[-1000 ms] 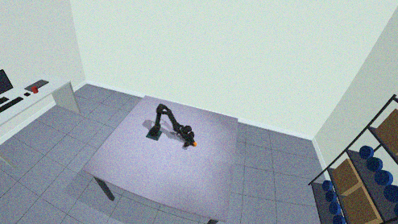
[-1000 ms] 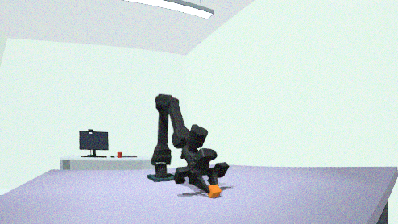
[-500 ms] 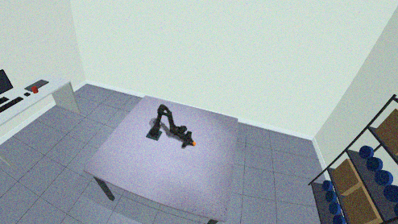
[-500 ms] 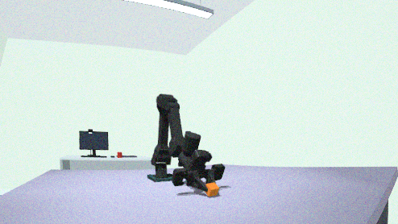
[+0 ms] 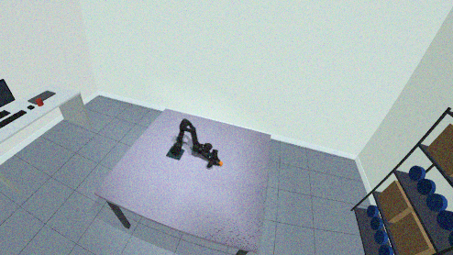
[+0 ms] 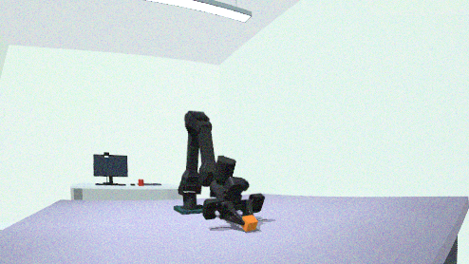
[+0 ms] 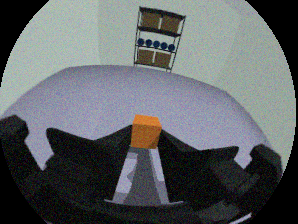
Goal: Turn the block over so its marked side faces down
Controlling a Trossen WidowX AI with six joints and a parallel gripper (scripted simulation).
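Observation:
An orange block (image 5: 221, 163) (image 6: 250, 223) (image 7: 146, 135) is between the fingertips of my gripper (image 6: 245, 221) (image 7: 145, 129), which is shut on it. In the exterior view the gripper reaches forward and down at a low slant, and the block is at or just above the table top (image 5: 183, 193) (image 6: 342, 228) (image 7: 190, 100). I cannot tell whether the block touches the table. In the wrist view one side face and a lighter face of the block show. No mark can be made out on them.
The arm's base (image 5: 175, 152) (image 6: 188, 209) stands on the table behind the gripper. A desk (image 5: 69, 98) with a monitor (image 6: 110, 166) and a red cup (image 5: 39, 102) (image 6: 140, 182) is beyond the table. A shelf rack (image 7: 159, 34) stands off to the other side.

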